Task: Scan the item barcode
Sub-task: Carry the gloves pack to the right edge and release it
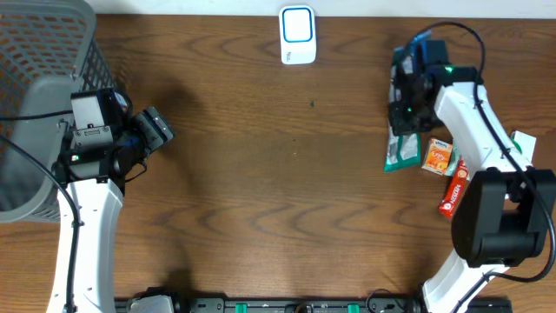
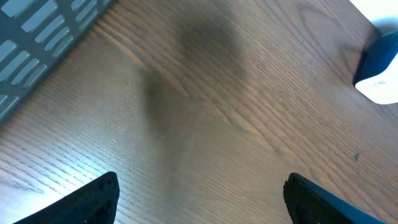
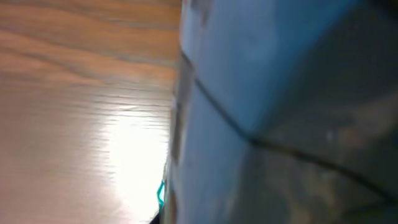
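The white and blue barcode scanner [image 1: 297, 35] stands at the table's far edge; its corner [image 2: 380, 68] also shows at the right of the left wrist view. A green packet [image 1: 401, 155] hangs at the right, held in my right gripper [image 1: 405, 109] low over the table. In the right wrist view a blurred pale packet surface [image 3: 280, 112] fills most of the frame and hides the fingers. My left gripper [image 1: 159, 129] hovers at the left over bare wood, its fingers [image 2: 93, 199] wide open and holding nothing.
A grey mesh basket [image 1: 43, 52] stands at the far left behind the left arm. An orange box [image 1: 437, 156], a red packet [image 1: 453, 193] and a white item [image 1: 524, 143] lie beside the green packet, around the right arm.
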### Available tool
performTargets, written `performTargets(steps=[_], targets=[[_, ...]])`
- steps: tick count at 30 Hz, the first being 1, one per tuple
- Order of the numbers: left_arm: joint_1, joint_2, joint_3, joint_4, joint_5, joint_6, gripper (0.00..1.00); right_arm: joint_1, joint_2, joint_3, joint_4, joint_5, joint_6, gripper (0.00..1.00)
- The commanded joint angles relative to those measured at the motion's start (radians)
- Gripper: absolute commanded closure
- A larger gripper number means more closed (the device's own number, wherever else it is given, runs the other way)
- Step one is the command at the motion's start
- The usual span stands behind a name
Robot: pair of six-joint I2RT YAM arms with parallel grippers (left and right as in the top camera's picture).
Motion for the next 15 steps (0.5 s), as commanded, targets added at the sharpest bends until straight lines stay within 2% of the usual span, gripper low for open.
performTargets(steps=[1, 3, 4, 5, 9, 15], targets=[[0.003, 0.000, -0.004, -0.002, -0.010, 0.003, 0.14, -0.033, 0.001, -0.050, 0.040, -0.012, 0.018, 0.43], [0.003, 0.000, -0.003, -0.001, -0.010, 0.003, 0.14, -0.041, 0.001, -0.060, 0.050, -0.012, 0.018, 0.13], [0.003, 0.000, -0.003, -0.002, -0.010, 0.003, 0.14, -0.042, 0.001, -0.060, 0.051, -0.012, 0.016, 0.03], [0.003, 0.000, -0.004, -0.002, -0.010, 0.003, 0.14, -0.042, 0.000, -0.059, 0.053, -0.014, -0.004, 0.01], [0.003, 0.000, -0.004, -0.002, -0.010, 0.003, 0.14, -0.039, 0.000, -0.032, 0.025, -0.016, -0.061, 0.01], [0.003, 0.000, -0.004, -0.002, -0.010, 0.003, 0.14, -0.039, 0.000, 0.151, -0.134, -0.016, -0.061, 0.01]])
